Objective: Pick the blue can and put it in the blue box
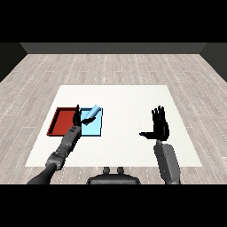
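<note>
Over the light blue tray [95,130], left hand [78,118] open beside the tilted blue can [91,113], already let go. Beside it, red tray [62,122]. Well apart on the white table [124,97], right hand [160,125] spread wide, holding nothing. Left to do: move the left hand away.

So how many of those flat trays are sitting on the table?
2. The red tray lies toward the table's left side, and the light blue tray lies right beside it, on its right. None seems hidden.
</note>
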Controlling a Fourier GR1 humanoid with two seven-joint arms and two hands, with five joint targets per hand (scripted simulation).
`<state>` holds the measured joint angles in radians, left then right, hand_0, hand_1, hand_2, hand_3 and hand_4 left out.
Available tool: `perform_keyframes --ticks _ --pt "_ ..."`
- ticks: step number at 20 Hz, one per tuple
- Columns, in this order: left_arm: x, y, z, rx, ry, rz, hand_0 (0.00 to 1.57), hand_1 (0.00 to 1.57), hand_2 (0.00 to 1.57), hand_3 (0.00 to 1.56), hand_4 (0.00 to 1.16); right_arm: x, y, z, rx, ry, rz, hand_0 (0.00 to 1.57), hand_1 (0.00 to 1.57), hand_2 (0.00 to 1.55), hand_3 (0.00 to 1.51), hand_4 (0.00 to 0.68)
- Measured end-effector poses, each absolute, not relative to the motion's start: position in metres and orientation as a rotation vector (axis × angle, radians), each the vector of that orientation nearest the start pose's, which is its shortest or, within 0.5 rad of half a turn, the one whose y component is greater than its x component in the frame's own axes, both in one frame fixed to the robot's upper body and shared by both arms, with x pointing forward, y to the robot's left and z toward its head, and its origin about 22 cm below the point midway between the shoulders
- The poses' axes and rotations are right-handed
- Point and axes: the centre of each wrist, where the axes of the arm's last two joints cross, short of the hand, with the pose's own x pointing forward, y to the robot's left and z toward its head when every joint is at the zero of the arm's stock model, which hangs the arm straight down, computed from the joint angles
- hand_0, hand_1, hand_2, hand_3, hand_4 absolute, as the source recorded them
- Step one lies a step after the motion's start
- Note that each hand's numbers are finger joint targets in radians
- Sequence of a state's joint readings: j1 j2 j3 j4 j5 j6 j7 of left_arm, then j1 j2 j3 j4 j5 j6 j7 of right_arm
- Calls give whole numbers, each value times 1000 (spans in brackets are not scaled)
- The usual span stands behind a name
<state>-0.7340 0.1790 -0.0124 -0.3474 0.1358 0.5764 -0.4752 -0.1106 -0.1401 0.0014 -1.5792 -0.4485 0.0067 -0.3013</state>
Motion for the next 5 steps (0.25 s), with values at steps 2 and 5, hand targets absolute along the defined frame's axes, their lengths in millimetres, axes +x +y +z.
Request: perform_keyframes --ticks 2,5 --pt "372 231 -52 565 -1650 -9 0 0 0 0 0 268 -247 37 281 -1947 -236 0 0 0 0 0" --pt "364 224 -50 435 -1814 -3 0 0 0 0 0 268 -250 39 258 -1940 -206 0 0 0 0 0"
